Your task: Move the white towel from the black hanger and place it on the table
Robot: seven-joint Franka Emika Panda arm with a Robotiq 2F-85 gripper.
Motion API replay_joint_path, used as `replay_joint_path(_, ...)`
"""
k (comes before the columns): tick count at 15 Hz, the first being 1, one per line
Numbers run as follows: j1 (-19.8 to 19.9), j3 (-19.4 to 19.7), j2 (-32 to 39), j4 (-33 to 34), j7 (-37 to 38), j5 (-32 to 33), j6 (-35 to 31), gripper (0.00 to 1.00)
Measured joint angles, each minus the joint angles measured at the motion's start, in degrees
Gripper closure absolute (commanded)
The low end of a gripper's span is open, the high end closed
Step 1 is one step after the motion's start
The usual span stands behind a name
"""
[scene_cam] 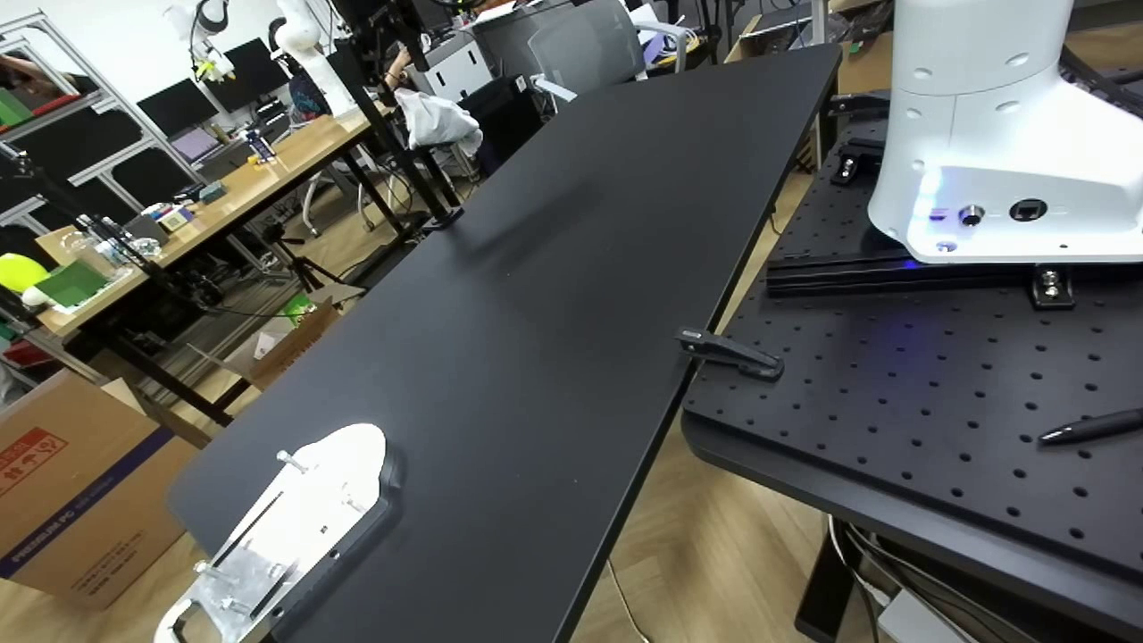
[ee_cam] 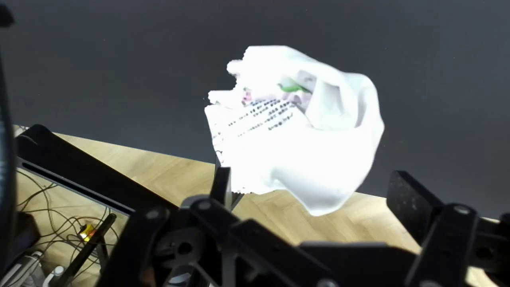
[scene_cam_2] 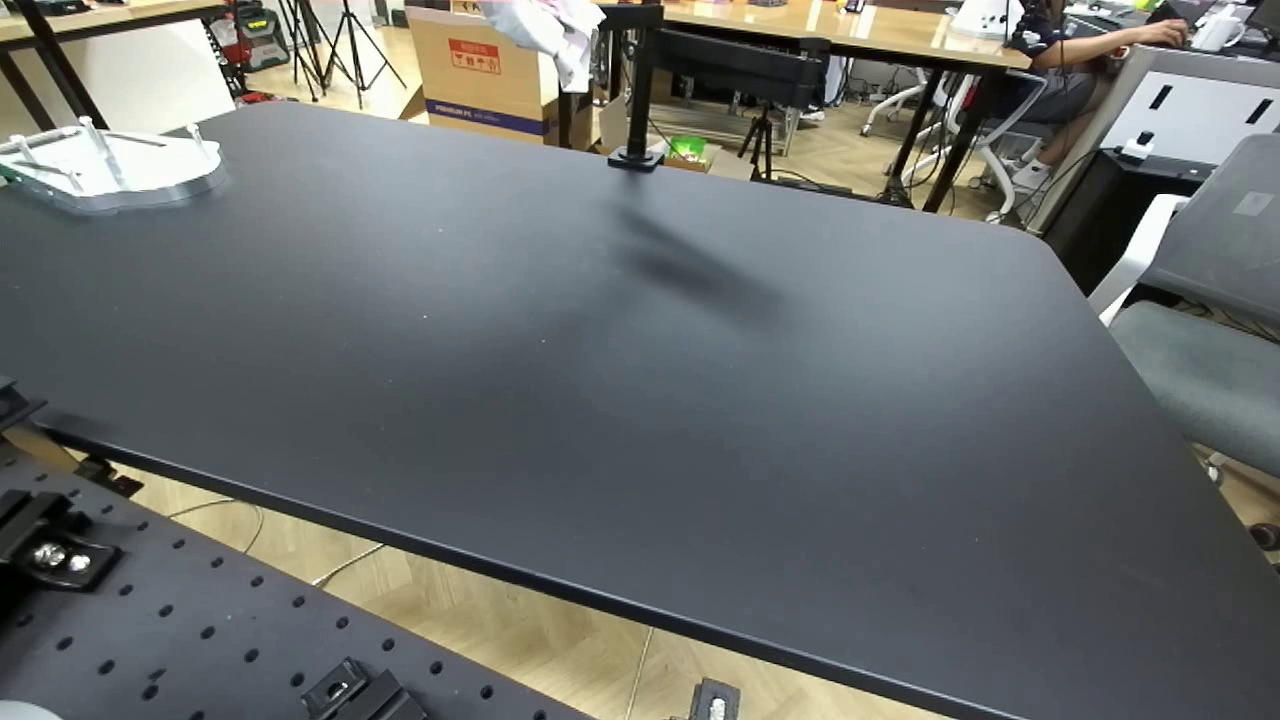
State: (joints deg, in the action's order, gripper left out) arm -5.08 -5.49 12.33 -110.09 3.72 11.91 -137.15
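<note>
Claw (ee_cam: 310,175) spread wide, no hold seen on anything. White towel (ee_cam: 318,153) hangs aloft at the black hanger (scene_cam_2: 640,100), itself clamped on the far edge of the worktop (scene_cam_2: 700,420). Reach probably near done; grasping, unhooking, laying down remain.

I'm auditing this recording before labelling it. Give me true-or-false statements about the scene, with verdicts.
1. The black hanger stands at the edge of the black table. True.
2. The white towel lies on the black table. False: it hangs from the black hanger.
3. The end effector is shut. False: it is open.
4. The white towel bears printed text. True.
5. The PREMIUM PC cardboard box stands on the black table. False: it stands on the wooden floor.
6. The black pen lies on the perforated black board. True.
</note>
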Motion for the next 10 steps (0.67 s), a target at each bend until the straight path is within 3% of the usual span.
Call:
replay_joint_path(2, -0.28, 0.00, 0.95, 1.32, -0.19, -0.27, 1.51, 0.32)
replay_joint_path(10, -0.15, 0.20, 2.52, 3.87, -1.58, -5.13, 8.49, 0.90)
